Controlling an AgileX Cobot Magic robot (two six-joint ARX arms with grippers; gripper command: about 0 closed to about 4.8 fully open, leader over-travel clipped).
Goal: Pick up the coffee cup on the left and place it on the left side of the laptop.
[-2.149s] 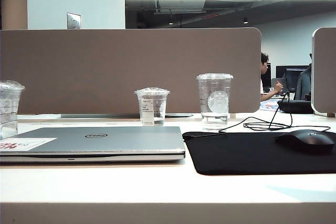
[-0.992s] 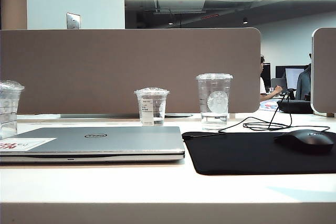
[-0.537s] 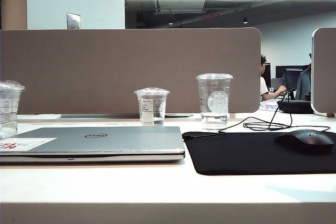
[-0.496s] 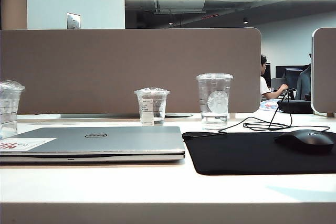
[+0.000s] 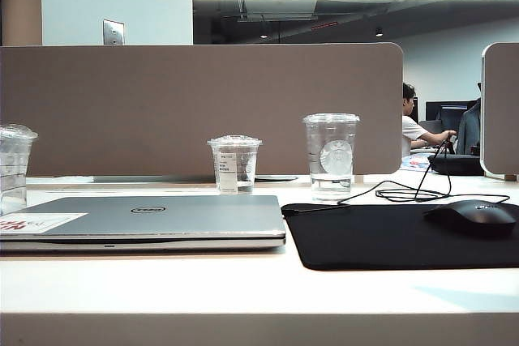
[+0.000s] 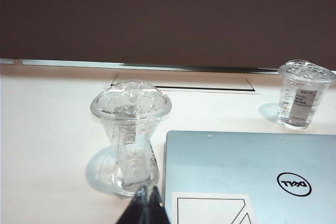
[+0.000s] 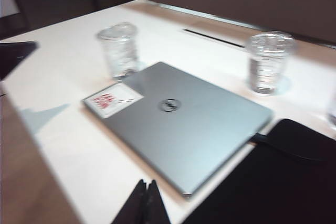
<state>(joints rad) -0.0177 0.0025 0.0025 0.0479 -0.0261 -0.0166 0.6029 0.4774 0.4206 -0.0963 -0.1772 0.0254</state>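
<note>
The clear plastic coffee cup with a domed clear lid [image 6: 130,139] stands upright on the pale desk just beside the left edge of the flat silver-grey Dell laptop [image 6: 251,177], possibly touching it. The laptop lies closed, lid up, with a white-and-red sticker at its near left corner.

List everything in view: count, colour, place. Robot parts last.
coffee cup: one, clear, domed lid, standing at the laptop's left edge.
laptop: one, silver-grey, closed, front left of the desk.
short cup: one, clear, white label, behind the laptop.
tall cup: one, clear, round logo, behind the mouse pad.
mouse pad: one, black, right of the laptop.
mouse: one, black, on the pad.
left gripper: shut, in front of the coffee cup.
right gripper: shut, short of the laptop's near edge.
</note>
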